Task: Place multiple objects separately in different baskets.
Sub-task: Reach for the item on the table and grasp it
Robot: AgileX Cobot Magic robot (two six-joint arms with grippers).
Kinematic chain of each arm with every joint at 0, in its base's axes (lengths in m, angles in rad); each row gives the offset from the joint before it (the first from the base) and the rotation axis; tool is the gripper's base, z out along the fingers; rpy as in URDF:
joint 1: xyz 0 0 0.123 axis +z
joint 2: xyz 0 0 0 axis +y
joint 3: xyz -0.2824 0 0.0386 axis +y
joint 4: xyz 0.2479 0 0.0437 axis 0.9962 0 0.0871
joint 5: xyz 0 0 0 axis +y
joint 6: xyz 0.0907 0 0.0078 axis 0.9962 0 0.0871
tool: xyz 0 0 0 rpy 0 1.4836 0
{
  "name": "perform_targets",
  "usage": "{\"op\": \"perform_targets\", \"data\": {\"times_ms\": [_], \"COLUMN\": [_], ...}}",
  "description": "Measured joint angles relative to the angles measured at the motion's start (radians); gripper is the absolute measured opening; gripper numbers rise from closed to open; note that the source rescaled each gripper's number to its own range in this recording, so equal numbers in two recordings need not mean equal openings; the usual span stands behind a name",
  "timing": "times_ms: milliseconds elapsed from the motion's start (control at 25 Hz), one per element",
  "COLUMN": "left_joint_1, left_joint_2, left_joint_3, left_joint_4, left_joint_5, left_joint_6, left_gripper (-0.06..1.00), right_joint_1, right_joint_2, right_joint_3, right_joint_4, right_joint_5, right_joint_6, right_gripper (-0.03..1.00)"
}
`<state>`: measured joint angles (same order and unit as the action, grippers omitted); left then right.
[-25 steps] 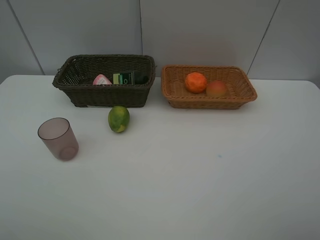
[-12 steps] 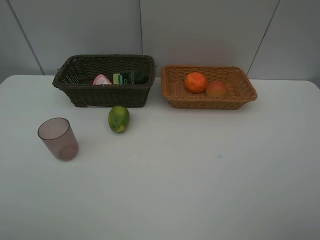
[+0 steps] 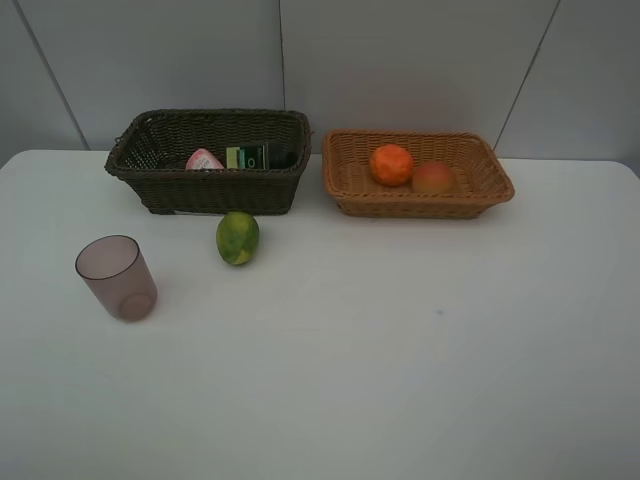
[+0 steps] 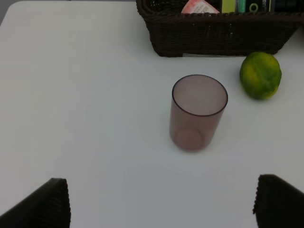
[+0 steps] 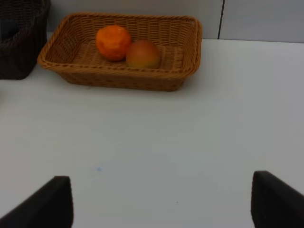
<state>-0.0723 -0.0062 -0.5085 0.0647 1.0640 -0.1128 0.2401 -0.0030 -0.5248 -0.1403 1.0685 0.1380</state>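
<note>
The dark brown basket (image 3: 210,192) holds a pink bottle (image 3: 204,160) and a black bottle (image 3: 255,156). An orange fruit (image 3: 391,164) and a peach-like fruit (image 3: 434,177) lie in the light tan basket (image 3: 420,206). On the table in front of the dark basket are a green fruit (image 3: 238,237) and an upright mauve cup (image 3: 117,277). My left gripper (image 4: 161,204) is open, short of the cup (image 4: 198,112), with nothing between its fingers. My right gripper (image 5: 161,202) is open and empty, well back from the tan basket (image 5: 123,78). Neither arm shows in the high view.
A white table (image 3: 400,340) carries everything, with a grey panelled wall (image 3: 400,60) right behind the baskets. The two baskets stand side by side with a narrow gap between them.
</note>
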Motion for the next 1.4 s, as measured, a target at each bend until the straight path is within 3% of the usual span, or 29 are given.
{"op": "perform_targets", "data": {"times_ms": [160,520,1400], "left_joint_1": [0.000,0.000,0.000], "left_joint_2": [0.000,0.000,0.000], "left_joint_3": [0.000,0.000,0.000], "left_joint_4": [0.000,0.000,0.000], "left_joint_5": [0.000,0.000,0.000], "left_joint_6": [0.000,0.000,0.000], "left_gripper": [1.00,1.00,1.00], "right_joint_1": [-0.020,-0.259,-0.267], "right_joint_2": [0.000,0.000,0.000], "right_joint_3": [0.000,0.000,0.000], "right_joint_4": [-0.002,0.001,0.002], "right_joint_5": [-0.001,-0.002,-0.002], "right_joint_6": [0.000,-0.016,-0.019], "right_gripper": [0.70,0.70,0.70]}}
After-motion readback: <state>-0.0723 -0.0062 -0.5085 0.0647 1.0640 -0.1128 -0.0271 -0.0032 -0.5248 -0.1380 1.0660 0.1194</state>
